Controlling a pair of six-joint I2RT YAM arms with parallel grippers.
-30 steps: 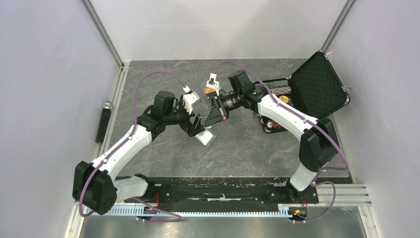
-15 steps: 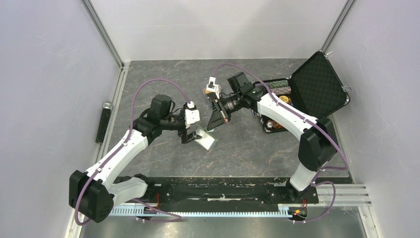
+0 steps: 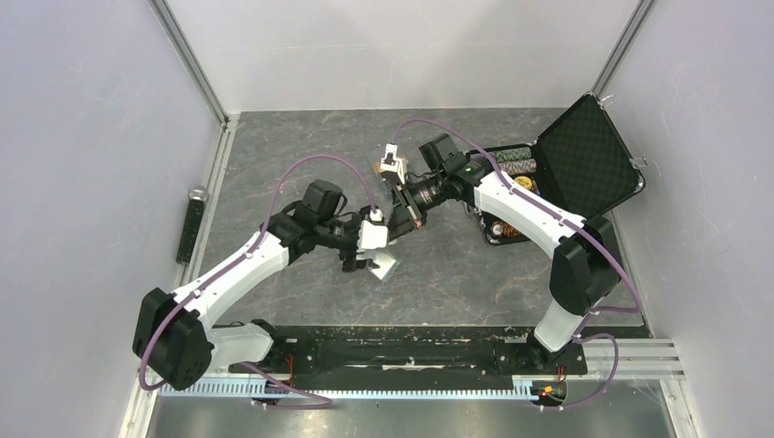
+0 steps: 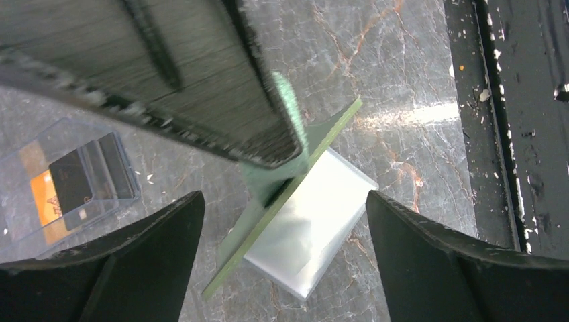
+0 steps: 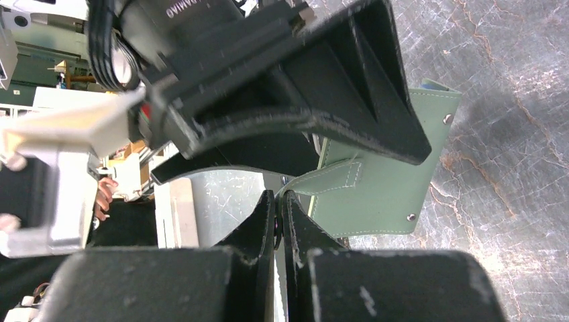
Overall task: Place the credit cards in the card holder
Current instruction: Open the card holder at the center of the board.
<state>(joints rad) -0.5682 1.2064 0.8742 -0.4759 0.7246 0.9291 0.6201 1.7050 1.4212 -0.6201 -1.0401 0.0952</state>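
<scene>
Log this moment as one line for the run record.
left gripper open | right gripper shut on card holder | credit cards in clear box

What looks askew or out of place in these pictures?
The card holder is askew: the right pincer pinches it so it stands tilted on edge, not flat, its own pale panel hanging in the air with it.

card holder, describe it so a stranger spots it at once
Find the open black case at the right of the top view, then look left to centre. The card holder is held up there: pale green, one flap lifted, unlike the clear box nearby.
</scene>
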